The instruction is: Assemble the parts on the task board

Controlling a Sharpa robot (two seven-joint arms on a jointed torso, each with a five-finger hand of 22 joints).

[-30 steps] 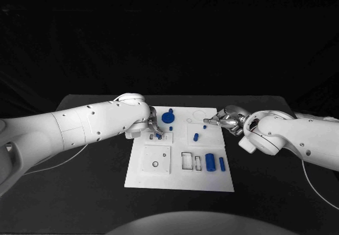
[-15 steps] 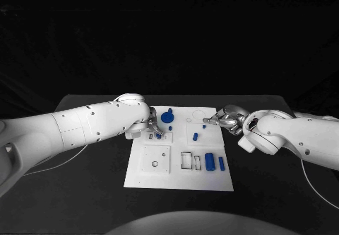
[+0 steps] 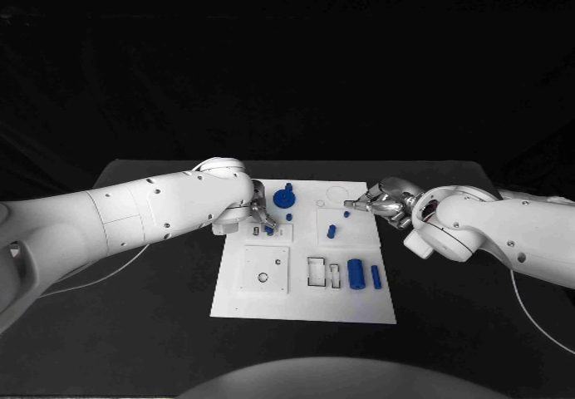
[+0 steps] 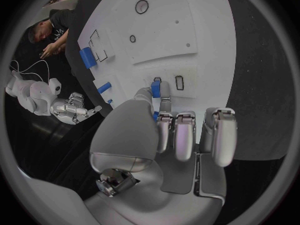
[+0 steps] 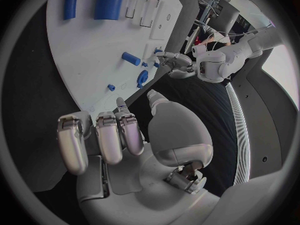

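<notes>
Over the far-left quarter of the task board (image 3: 360, 307), the left hand (image 3: 260, 218) reaches down with a small blue part (image 4: 156, 89) pinched between thumb and fingertip, the other fingers (image 4: 185, 135) curled side by side. The part stands upright at a pair of small rectangular slots (image 4: 179, 82) in the board, and appears to be touching or entering one of them; how deep it sits cannot be told. The step in hand is judged to be the seating of this part in its slot. The next move would call for a straight press downward, then a release without tipping the part. At the far-right edge of the board, the right hand (image 3: 381, 203) hovers with fingers curled inward, and nothing can be seen in its grasp. Toward the near edge of the board lie a large blue cylinder (image 3: 355, 271) and a thinner blue peg (image 3: 376, 278), side by side. Near the board's far edge stands a blue gear-like piece (image 3: 284, 199). Beneath the board lies the black bench (image 3: 144, 332).
</notes>
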